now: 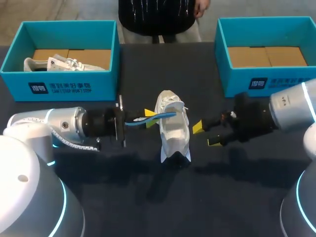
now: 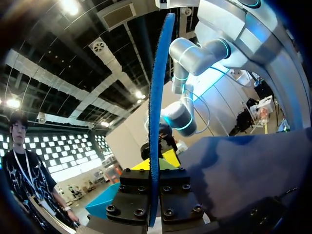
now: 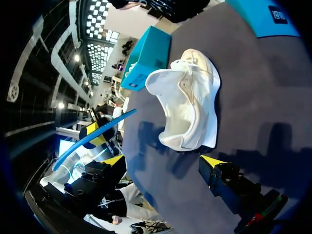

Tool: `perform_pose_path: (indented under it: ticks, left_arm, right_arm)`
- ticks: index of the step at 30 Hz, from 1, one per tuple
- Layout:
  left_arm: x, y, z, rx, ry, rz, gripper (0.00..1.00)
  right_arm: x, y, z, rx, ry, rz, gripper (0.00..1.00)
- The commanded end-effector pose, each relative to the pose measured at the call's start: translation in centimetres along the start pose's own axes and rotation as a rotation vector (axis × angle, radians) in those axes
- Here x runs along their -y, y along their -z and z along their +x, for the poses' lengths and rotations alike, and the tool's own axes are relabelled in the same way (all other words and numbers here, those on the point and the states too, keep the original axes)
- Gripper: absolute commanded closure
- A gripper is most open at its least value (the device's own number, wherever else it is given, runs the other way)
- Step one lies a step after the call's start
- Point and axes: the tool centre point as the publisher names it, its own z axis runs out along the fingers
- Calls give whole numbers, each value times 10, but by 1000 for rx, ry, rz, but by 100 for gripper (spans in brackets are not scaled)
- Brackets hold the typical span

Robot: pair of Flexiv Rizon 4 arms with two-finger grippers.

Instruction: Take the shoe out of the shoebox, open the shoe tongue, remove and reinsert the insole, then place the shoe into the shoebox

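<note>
The left gripper (image 1: 149, 118) pinches a thin blue insole (image 1: 138, 121) by the white shoe (image 1: 173, 131) on the dark table (image 1: 148, 202). The right gripper (image 1: 206, 134) is spread, near the shoe.

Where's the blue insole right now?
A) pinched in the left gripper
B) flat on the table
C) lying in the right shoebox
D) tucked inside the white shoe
A: the insole stands on edge between the fingers of the left gripper, sticking out toward the shoe on the table.
</note>
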Motion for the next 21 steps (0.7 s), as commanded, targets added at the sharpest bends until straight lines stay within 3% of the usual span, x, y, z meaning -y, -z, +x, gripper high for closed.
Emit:
perform_pose_path:
  ticks: [1,5,8,11,21]
  left_arm:
    - [-6,-9,1,1,3,13,100]
    - [-8,-12,1,3,5,13,100]
    - [-10,-12,1,5,4,1,100]
    - [-12,-11,2,9,6,-7,100]
    - [-23,-12,7,16,25,-27,100]
  right_arm:
    - [0,-5,1,6,-2,-2,0]
    - [0,-5,-5,-7,28,-31,0]
    - [-4,-4,-11,88,77,-42,0]
    - [-9,-4,-20,92,113,-65,0]
    - [-22,-6,-38,154,209,-48,0]
